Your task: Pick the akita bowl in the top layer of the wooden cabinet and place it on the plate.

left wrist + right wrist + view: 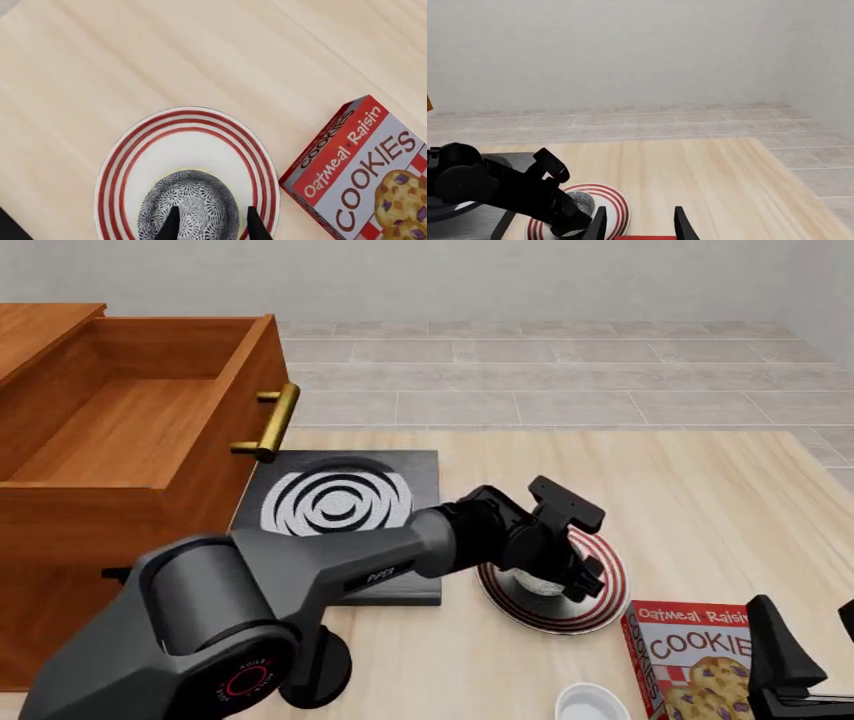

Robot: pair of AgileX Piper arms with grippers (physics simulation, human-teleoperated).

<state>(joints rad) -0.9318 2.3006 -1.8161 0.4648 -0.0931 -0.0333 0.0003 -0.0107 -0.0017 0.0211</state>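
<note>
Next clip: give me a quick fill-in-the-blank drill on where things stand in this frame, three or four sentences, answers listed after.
1. The akita bowl sits on the ____.
2. The top layer of the wooden cabinet is pulled ____.
3. The left gripper has its fingers around the ____.
4. Beside the plate lies a box of ____.

Missing words: plate; open; akita bowl; cookies
</note>
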